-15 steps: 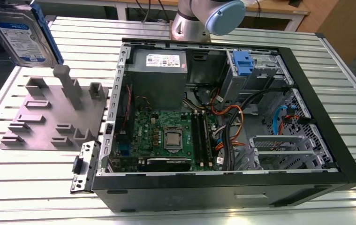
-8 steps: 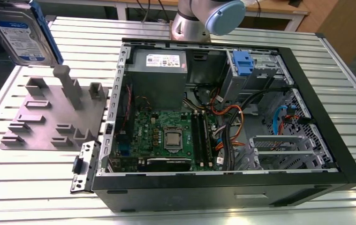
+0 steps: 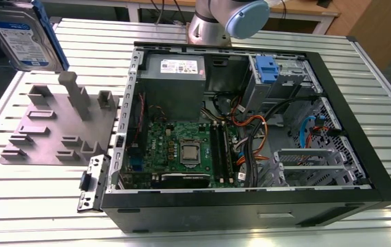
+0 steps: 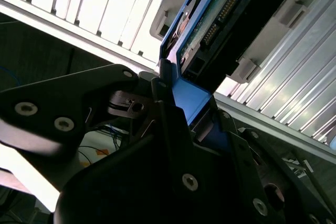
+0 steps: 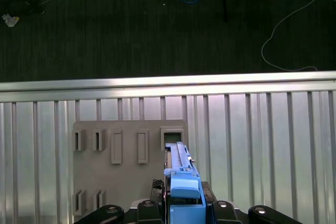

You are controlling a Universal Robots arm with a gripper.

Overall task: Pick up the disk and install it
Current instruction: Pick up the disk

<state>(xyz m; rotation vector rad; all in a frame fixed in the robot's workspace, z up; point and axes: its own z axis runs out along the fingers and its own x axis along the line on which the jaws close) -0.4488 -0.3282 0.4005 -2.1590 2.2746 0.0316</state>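
Hanging in the upper left of the exterior view, the disk [image 3: 24, 35] is clear of the slatted aluminium table [image 3: 30, 221]. It stands on end with its long axis near vertical, leaning slightly. Its white-and-blue label faces the camera, the blue carrier bracket shows down one long side, and the frame edge cuts off its upper end. Its lower end hangs above the grey fixture plate [image 3: 51, 128], apart from the plate's upright posts.

In the first wrist view the disk [image 5: 181, 174] appears edge-on as a thin blue-and-silver strip. It reaches away from the camera toward the fixture plate [image 5: 128, 177] and lines up near a rectangular slot [image 5: 172, 139]. The gripper [image 5: 185, 205] has its black fingers closed against the blue bracket from both sides.

The second wrist view shows the disk's [image 4: 220, 19] circuit-board face and connector end, with the blue bracket running into the gripper [image 4: 189, 114]. The dark gripper body hides the bracket's held end, so where the pads touch it is hard to make out.

At the centre of the exterior view, the open computer case [image 3: 250, 211] lies on its side. The grey power supply [image 3: 174, 67] and the drive cage with its blue tab [image 3: 267, 69] sit along its far wall. The arm's base [image 3: 226, 20] rises behind it, cropped by the top of the frame.
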